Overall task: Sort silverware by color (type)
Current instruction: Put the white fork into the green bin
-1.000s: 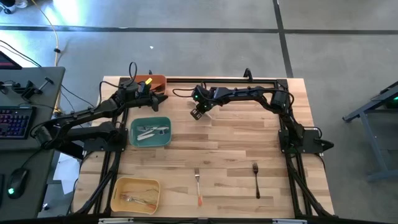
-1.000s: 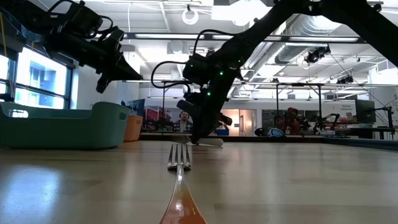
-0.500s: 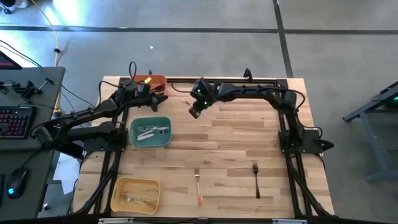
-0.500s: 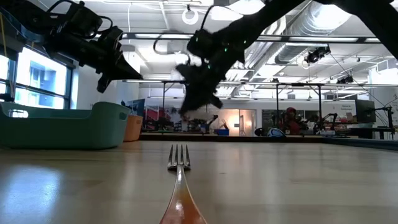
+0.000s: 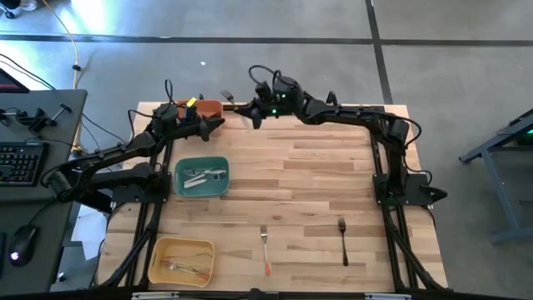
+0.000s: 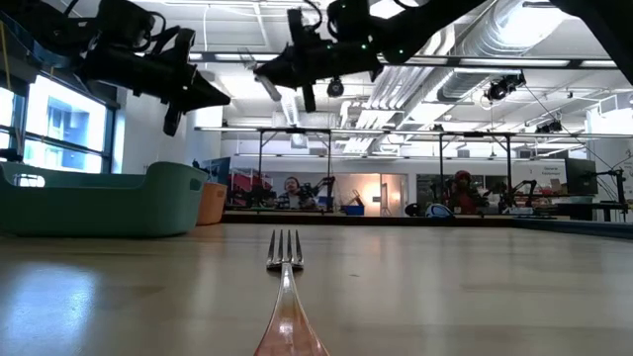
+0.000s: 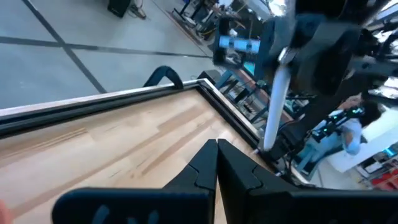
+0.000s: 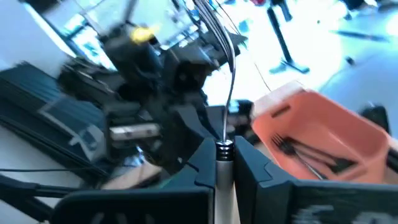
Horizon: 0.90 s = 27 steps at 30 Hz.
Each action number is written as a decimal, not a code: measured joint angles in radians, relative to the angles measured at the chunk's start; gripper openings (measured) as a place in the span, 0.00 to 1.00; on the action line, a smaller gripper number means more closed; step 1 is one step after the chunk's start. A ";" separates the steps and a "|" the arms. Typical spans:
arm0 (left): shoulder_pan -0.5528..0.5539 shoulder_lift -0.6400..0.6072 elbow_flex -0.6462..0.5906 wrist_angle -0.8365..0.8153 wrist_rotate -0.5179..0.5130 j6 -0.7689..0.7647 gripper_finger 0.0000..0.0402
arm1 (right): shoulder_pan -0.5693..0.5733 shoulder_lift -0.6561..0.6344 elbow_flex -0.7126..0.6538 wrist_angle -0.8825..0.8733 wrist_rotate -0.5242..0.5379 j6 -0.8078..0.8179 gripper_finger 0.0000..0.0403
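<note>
White-handled silver utensil point(image 7: 273, 106) clamped in the right tool point(image 8: 224, 155), raised near the orange rectangular bin point(image 5: 206, 108), which holds black forks point(image 8: 308, 155). Left tool point(image 5: 218, 122), shut and empty, hovers beside that bin. Orange-handled fork point(image 5: 265, 244) and black fork point(image 5: 342, 239) lie well apart from it on the wooden surface point(image 5: 316, 183).

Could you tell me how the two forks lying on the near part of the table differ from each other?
The left fork has a silver head and an orange handle, while the right fork is black all over. The left fork lies a little nearer the table's front edge than the right fork. Both lie flat on the bare wood, apart from each other, tines pointing toward the far side, outside any bin.
</note>
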 joint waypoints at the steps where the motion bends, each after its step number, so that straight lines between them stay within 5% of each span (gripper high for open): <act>1: -0.001 0.000 0.000 0.000 0.002 -0.003 0.00 | -0.002 0.000 0.000 0.023 -0.017 0.002 0.01; 18: -0.163 0.000 0.000 0.220 -0.002 -0.049 0.34 | 0.097 0.000 0.000 0.247 -0.019 0.054 0.00; 27: -0.238 0.000 0.001 0.272 -0.021 -0.062 0.37 | 0.143 0.000 0.000 0.284 0.036 0.052 0.00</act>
